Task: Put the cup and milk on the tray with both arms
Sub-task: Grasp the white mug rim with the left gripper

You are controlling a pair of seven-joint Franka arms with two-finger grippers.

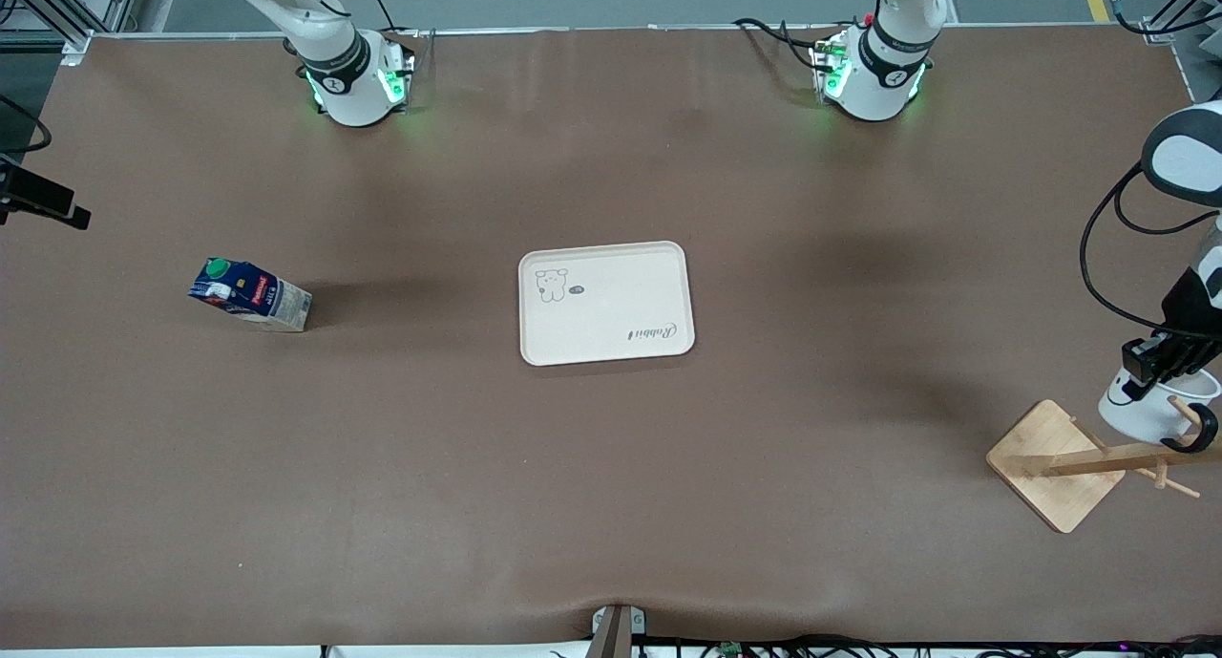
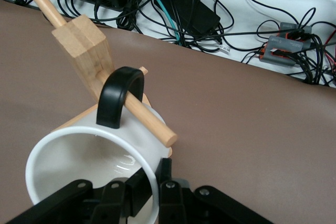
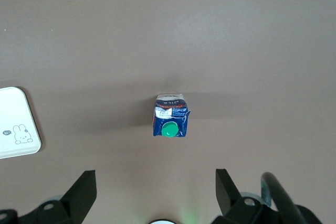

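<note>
The white cup [image 1: 1136,412] hangs at the left arm's end of the table, its black handle [image 2: 119,95] hooked over a wooden peg [image 2: 149,120] of the rack. My left gripper [image 1: 1160,360] is shut on the cup's rim [image 2: 155,182], one finger inside and one outside. The milk carton [image 1: 250,295] stands on the table toward the right arm's end. It also shows in the right wrist view [image 3: 169,116], with the green cap up. My right gripper [image 3: 155,190] is open and empty, high over the table beside the carton. The cream tray [image 1: 606,303] lies bare mid-table.
The wooden rack has a square base [image 1: 1055,462] and a leaning post [image 2: 84,43] beside the cup. Cables and power boxes [image 2: 283,48] lie past the table edge near the rack. A tray corner [image 3: 16,124] shows in the right wrist view.
</note>
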